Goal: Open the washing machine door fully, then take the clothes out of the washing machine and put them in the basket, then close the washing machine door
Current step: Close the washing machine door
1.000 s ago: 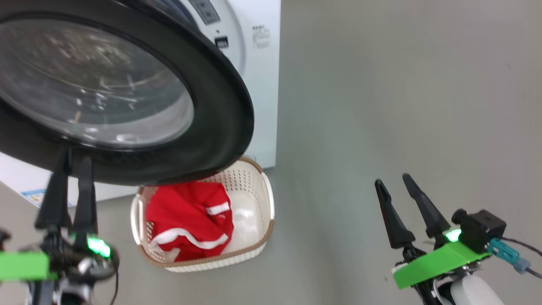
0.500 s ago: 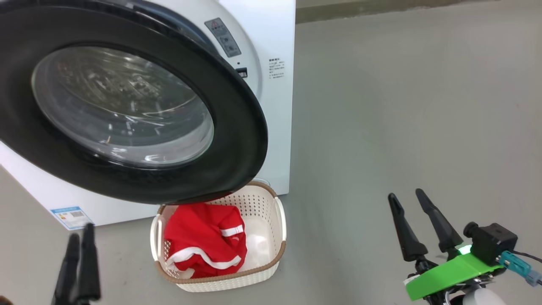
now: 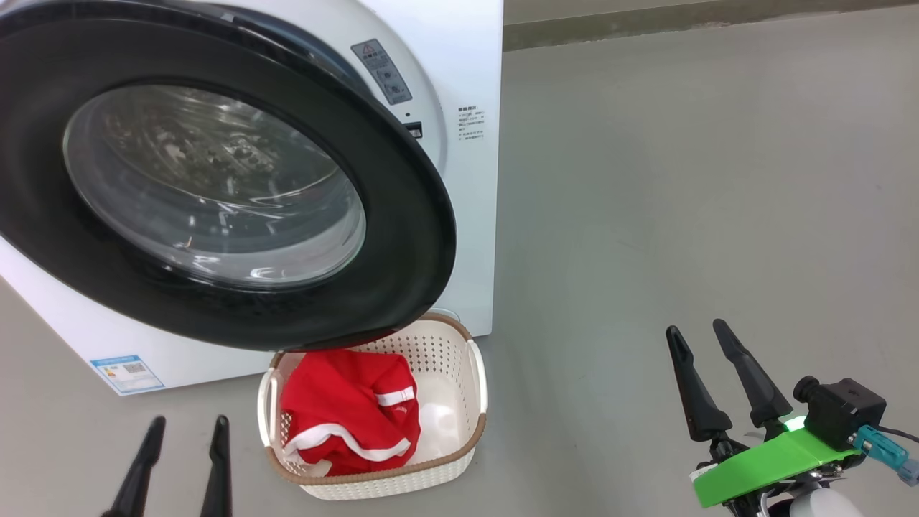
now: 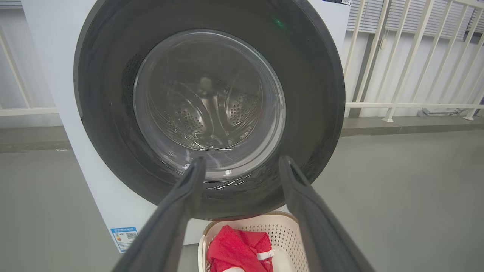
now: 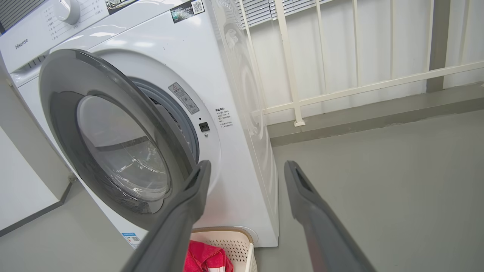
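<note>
The clothes [image 3: 352, 413] lie in the basket [image 3: 459, 345] at the lower centre of the head view, so the unloading looks done. The washing machine door [image 3: 215, 187] fills the upper left and stands ajar from the washing machine [image 3: 467, 72]; shutting it is what remains. The left gripper [image 3: 189, 424] at the bottom left and the right gripper [image 3: 695, 329] at the lower right both have their jaws spread wide, holding nothing.
</note>
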Available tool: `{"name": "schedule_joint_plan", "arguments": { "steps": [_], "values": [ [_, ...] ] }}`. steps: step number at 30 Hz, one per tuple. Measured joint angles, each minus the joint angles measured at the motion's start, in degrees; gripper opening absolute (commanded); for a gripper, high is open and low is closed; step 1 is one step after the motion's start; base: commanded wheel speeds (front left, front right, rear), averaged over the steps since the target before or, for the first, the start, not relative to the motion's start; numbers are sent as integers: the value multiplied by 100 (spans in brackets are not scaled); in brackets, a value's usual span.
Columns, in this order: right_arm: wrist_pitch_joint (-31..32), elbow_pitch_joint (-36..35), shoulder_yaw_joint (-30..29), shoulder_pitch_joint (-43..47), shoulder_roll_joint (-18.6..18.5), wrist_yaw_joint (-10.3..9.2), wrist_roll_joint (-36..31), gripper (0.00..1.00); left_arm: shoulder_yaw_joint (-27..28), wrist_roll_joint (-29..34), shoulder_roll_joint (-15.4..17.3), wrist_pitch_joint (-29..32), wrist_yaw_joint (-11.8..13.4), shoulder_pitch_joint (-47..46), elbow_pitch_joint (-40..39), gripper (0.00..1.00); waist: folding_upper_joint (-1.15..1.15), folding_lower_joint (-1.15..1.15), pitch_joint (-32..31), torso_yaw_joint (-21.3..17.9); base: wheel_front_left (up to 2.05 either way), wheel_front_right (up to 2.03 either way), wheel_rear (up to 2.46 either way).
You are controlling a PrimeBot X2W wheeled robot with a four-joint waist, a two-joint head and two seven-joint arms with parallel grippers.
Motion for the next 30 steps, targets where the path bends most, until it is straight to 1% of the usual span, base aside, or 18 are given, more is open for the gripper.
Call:
{"name": "schedule_joint_plan", "arguments": {
  "steps": [1, 6, 8, 12, 22, 30],
  "values": [
    [0, 0, -1, 0, 0, -1, 1, 100, 20, 120, -55, 0, 0, 31, 43, 100, 0, 0, 1, -5, 0, 0, 0],
    [0, 2, -7, 0, -1, -1, 26, 100, 245, 243, -307, 0, -24, 91, 236, 100, 0, 0, -7, -33, 0, 0, 0],
    [0, 3, -11, -1, -2, 0, 26, 100, 321, 245, -357, 0, -113, 90, 265, 100, 0, 0, -13, -38, 0, 0, 0],
    [0, 8, -31, 0, -4, -1, 26, 100, 413, 271, -456, 0, -207, 90, 359, 100, 0, 0, -28, -38, 0, 0, 0],
    [0, 59, 1, -1, -12, -1, 38, 100, 582, 502, -567, 0, -319, 86, 439, 100, 0, 0, -19, -76, 0, 0, 0],
    [0, 194, 15, -15, -192, 0, 198, 100, 613, 621, -631, 0, -368, 80, 515, 100, 0, 0, -18, -46, 0, 0, 0]
  ]
}}
